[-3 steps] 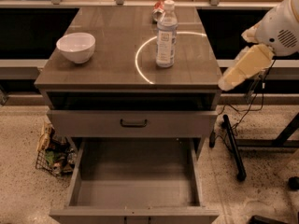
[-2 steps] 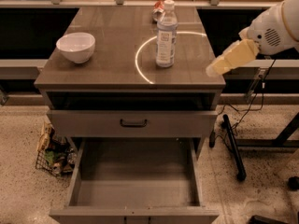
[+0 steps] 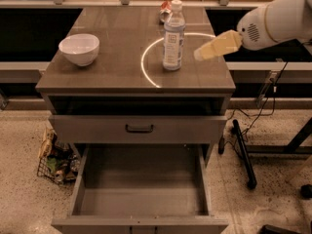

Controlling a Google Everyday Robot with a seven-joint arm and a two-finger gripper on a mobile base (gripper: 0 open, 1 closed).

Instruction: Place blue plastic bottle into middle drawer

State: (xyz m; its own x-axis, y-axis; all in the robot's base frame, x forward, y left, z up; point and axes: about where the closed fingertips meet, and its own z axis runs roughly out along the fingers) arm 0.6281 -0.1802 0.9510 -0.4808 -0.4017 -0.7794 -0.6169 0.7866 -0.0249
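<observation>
— What sits nearest?
— The middle drawer [image 3: 141,201], pulled wide open, its grey floor bare. Above it is a closed drawer front [image 3: 97,129] with a dark handle.
— And the blue plastic bottle [image 3: 173,37]?
— Upright on the cabinet top [image 3: 117,72], inside a bright ring of light [image 3: 146,72]. A white bowl [image 3: 79,48] stands well to its left, and a red can [image 3: 164,9] is just behind it.
— The gripper [image 3: 201,53]?
— In the air just right of the bottle, not touching it. Whether it's parted or closed, I can't tell.
</observation>
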